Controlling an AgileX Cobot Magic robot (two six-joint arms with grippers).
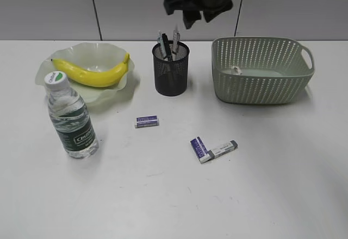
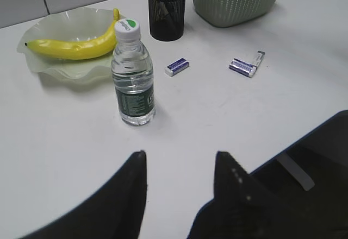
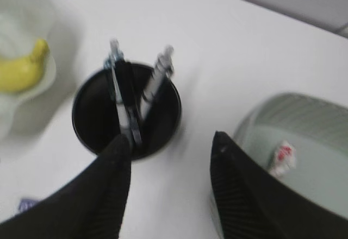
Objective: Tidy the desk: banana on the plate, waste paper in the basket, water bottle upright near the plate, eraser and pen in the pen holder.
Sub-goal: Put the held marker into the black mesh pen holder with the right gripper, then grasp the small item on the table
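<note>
The banana point(image 1: 92, 75) lies on the wavy green plate point(image 1: 103, 95). In front of the plate the water bottle point(image 1: 69, 118) stands upright. Pens point(image 1: 168, 42) stick out of the black mesh pen holder point(image 1: 171, 73). One eraser point(image 1: 147, 121) lies on the desk point(image 1: 272, 184), and two more point(image 1: 200, 147) touch each other further right. The waste paper point(image 1: 236, 70) rests inside the basket point(image 1: 261, 89). My right gripper point(image 3: 171, 138) hangs open and empty high above the gap between holder and basket. My left gripper point(image 2: 179, 160) is open over bare desk, short of the bottle point(image 2: 133, 81).
A grey wall panel runs behind the desk's far edge point(image 1: 304, 39). A dark part of the left arm point(image 2: 310, 174) fills the lower right of the left wrist view.
</note>
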